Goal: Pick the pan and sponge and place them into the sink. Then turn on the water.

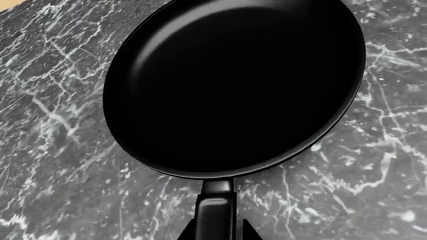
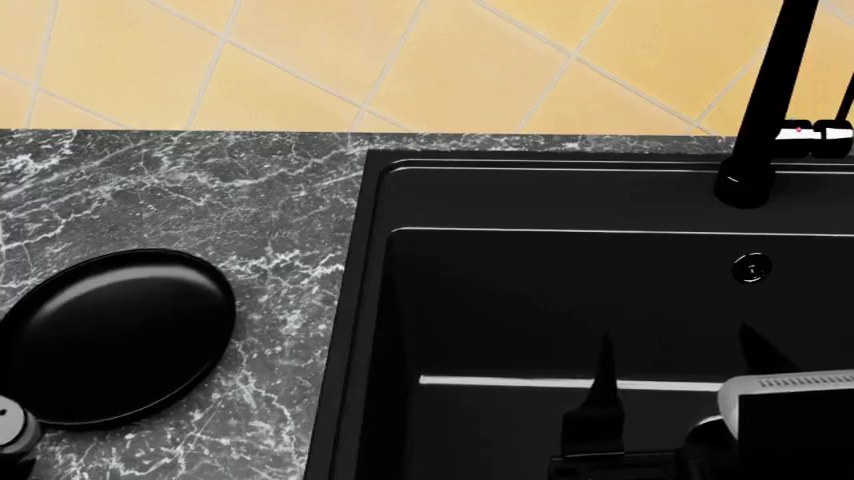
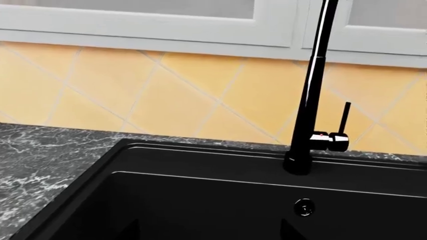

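pan (image 2: 120, 337) sits on the marble counter (image 2: 267, 200), left of the sink (image 2: 374, 300), not yet in it. our left gripper (image 1: 215, 232) has its two dark fingers either side of the pan handle (image 1: 216, 210); we cannot tell if they pinch it. handle's long axis runs back toward that gripper, so the left arm is nearer. right gripper (image 2: 674, 385) hangs over the basin, fingers apart, empty. sponge not seen. faucet (image 3: 310, 100) dry.
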